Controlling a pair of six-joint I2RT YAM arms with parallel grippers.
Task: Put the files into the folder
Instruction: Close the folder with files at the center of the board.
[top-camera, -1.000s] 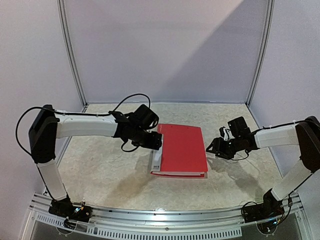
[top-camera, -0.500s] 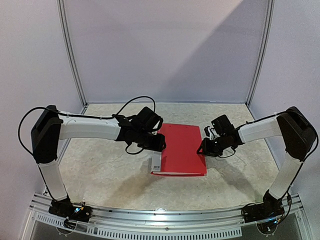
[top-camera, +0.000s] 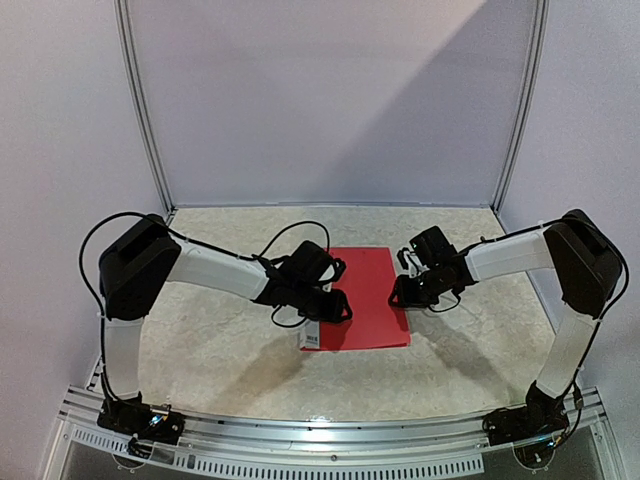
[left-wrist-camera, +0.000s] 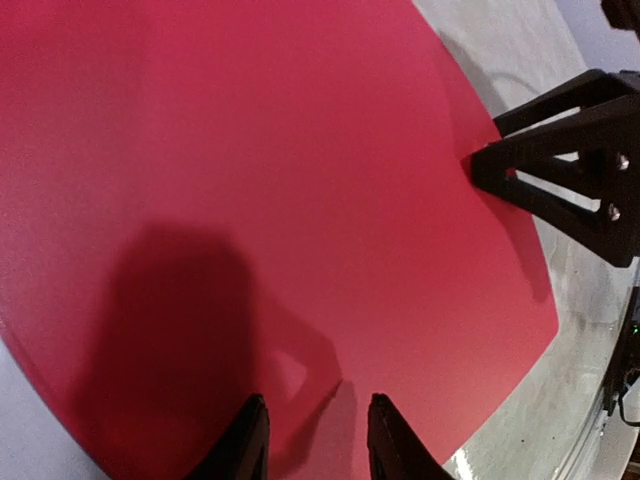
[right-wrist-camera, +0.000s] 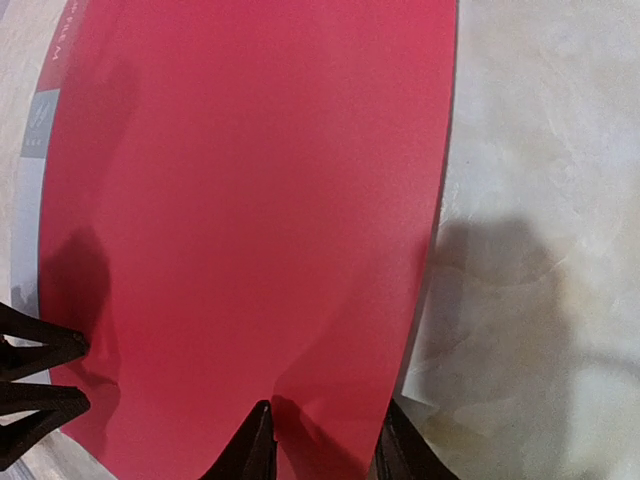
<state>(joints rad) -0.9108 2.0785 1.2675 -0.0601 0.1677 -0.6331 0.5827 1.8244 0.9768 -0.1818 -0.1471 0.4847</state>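
Folder (top-camera: 365, 290) flat on table (top-camera: 220, 340), left pincer (top-camera: 335, 305) over its left edge, right pincer (top-camera: 397, 293) at its right edge

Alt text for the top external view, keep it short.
A red folder lies flat on the table. The left gripper sits at its left, labelled edge, and the right gripper sits at its right edge.

— What else do we see?
— We see a beige mottled worktop (top-camera: 215, 345), pale lilac walls (top-camera: 330, 100) behind, a metal rail (top-camera: 330, 435) along its near edge, slim metal posts (top-camera: 145, 110) at the corners
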